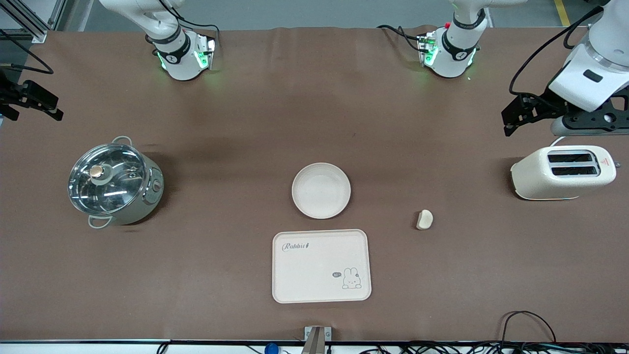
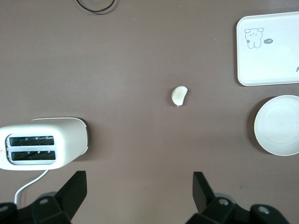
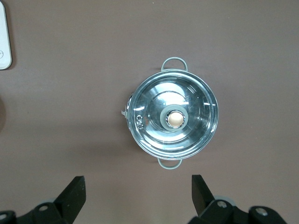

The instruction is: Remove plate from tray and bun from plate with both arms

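Plate (image 1: 321, 190) just farther than tray (image 1: 321, 265) — bun (image 1: 424, 219) toward left arm's end.

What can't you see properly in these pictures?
- Inside the pot: its shiny glass lid reflects light in the front and right wrist views.
- Inside the toaster: its slots look dark in the left wrist view.
- Right gripper: the front view's edge cuts it off; its fingers are open.
- Tray: the left wrist view's edge crops it.

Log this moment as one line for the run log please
plate on table, off tray | bun untouched on table | left gripper open, above toaster | right gripper open, above pot
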{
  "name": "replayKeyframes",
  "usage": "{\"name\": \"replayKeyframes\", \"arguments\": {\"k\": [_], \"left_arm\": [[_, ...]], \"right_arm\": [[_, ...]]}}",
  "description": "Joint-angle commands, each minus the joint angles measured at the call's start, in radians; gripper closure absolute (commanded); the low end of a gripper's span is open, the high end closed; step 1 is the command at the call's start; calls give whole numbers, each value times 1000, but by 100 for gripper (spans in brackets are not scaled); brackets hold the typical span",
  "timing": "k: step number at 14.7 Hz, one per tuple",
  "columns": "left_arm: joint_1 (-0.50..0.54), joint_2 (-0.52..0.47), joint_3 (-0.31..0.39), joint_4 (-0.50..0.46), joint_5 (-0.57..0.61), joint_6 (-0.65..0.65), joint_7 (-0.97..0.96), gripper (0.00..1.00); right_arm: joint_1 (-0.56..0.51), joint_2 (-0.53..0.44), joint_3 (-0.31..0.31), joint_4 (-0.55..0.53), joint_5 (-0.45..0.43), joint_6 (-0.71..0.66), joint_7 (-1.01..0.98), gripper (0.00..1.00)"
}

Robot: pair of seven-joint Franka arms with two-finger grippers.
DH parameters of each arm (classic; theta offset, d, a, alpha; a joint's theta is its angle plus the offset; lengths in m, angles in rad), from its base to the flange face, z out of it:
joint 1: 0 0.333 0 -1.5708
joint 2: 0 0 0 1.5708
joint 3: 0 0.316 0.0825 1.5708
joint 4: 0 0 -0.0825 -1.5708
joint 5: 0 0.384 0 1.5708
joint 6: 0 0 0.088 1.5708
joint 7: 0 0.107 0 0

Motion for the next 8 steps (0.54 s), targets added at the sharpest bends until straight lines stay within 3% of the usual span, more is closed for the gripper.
{"name": "replayKeyframes", "arguments": {"k": [1,4,8], "left_arm": [[-55,-102,65,-145,-20,84,37,0],[-58,-100,69,-137,-20,85,49,0],[-52,-45,77,-52,-34,32,43,0]], "right_arm": [[-3,4,5,10,-12,-10,-3,0],[-5,4,5,8,-12,-12,-3,0],[-3,4,5,8,-12,-12,-1,0]]}}
